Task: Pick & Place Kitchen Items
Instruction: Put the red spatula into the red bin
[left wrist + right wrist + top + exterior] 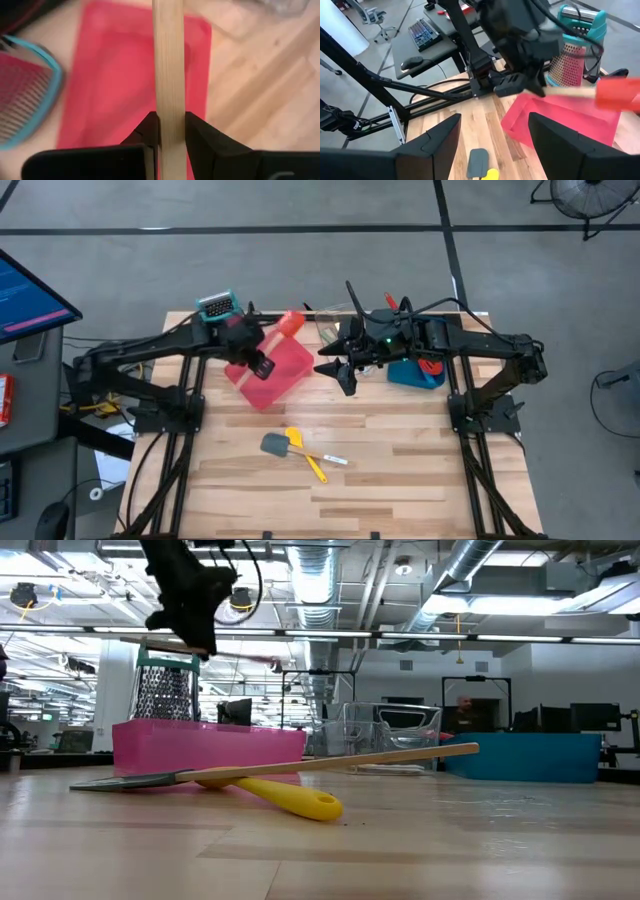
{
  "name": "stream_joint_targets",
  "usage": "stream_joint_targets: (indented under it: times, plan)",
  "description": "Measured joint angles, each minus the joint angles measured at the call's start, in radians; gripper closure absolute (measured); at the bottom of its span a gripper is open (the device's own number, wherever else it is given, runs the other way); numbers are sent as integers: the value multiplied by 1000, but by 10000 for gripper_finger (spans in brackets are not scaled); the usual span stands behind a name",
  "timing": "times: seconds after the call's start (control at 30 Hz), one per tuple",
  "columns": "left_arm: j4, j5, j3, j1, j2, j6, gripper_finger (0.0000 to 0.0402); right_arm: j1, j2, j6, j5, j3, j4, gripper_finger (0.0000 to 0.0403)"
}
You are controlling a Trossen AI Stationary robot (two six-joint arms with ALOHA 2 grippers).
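Red plastic catches the eye first: the red tray [272, 370] sits toward the table's far side, and above it the left gripper [262, 366] pinches the pale wooden handle of the red spatula [290, 325], whose blade juts past the tray's far rim, clear of the wood. The left wrist view shows what the overhead cannot: both dark fingers [202, 137] pressed flat against the handle with the tray below. Just beside the tray's far corner stands the teal-topped box grater [215, 306].

The right gripper [345, 370] hangs over bare table between the red tray and the blue tray [412, 373], jaws spread wide and holding nothing; its own view shows the opposite arm, and the grey spatula's blade between its fingers. A clear tray [335, 325] lies behind it.

Nearer the front, well apart from both arms, the grey spatula [276, 444] and yellow spoon [305, 452] lie crossed, open boards all round them. From table height the grey one's wooden handle [330, 765] is seen propped over the spoon's yellow handle.
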Motion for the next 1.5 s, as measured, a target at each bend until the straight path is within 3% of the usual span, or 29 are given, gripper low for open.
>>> stream_joint_targets:
  times: [0.33,0.63,1.0,1.23,1.5]
  plan:
    - [-43,135,-98,8,12,9,351,0,0,-12,0,0,0,170]
    - [-23,141,-195,67,12,61,349,0,0,-30,0,0,-1,170]
    - [-7,203,-198,163,60,104,349,0,0,-37,0,0,-33,170]
    - [6,227,-198,166,142,154,348,0,0,-37,0,0,-45,170]
    - [45,224,-198,169,147,153,348,-1,0,-35,0,0,-45,170]
